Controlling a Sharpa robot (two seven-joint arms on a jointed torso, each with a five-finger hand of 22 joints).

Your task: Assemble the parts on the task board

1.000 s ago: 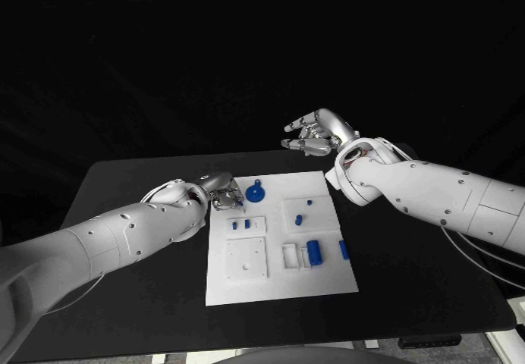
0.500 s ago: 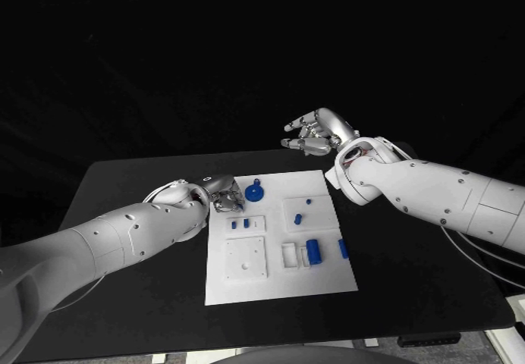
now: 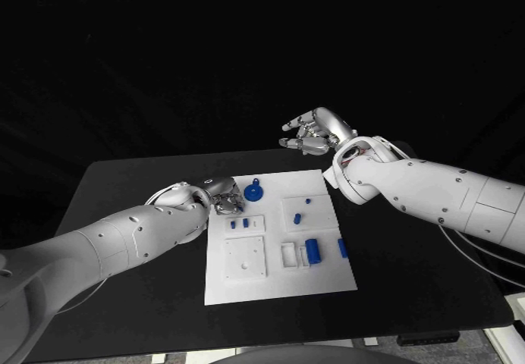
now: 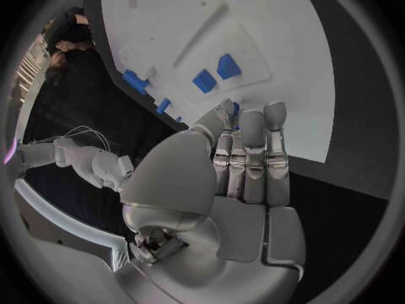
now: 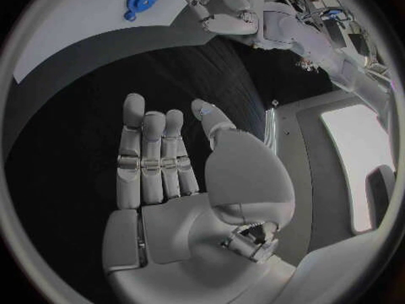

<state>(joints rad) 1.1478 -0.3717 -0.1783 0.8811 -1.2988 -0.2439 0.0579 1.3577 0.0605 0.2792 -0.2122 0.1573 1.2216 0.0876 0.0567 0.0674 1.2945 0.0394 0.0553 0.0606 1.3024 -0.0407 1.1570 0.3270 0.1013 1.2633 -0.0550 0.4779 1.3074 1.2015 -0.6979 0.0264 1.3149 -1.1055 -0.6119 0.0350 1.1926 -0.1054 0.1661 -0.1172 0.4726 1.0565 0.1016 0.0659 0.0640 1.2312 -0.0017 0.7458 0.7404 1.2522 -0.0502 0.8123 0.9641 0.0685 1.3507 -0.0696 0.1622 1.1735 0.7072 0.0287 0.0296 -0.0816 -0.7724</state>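
The white task board (image 3: 279,262) lies in the middle of the black table. A round blue part with a tab (image 3: 254,192) sits at its far left corner. Two small blue parts (image 3: 242,224) rest in a recess, and others (image 3: 314,252) lie on the right half. My left hand (image 3: 224,196) is down at the board's far left edge, just beside the round part. Its thumb presses against straight fingers (image 4: 252,142), pinching a sliver of a small blue part (image 4: 235,107). My right hand (image 3: 315,133) hangs high beyond the board's far edge, holding nothing, its fingers (image 5: 152,148) apart.
My left forearm (image 3: 121,239) crosses the table's left side. My right forearm (image 3: 438,193) reaches over the board's far right corner. A square recessed plate (image 3: 246,259) takes up the board's near left. Bare black table (image 3: 416,288) lies right of the board.
My left hand has crept slightly toward me along the board's left edge, staying beside the round part. The right hand has stayed where it was.
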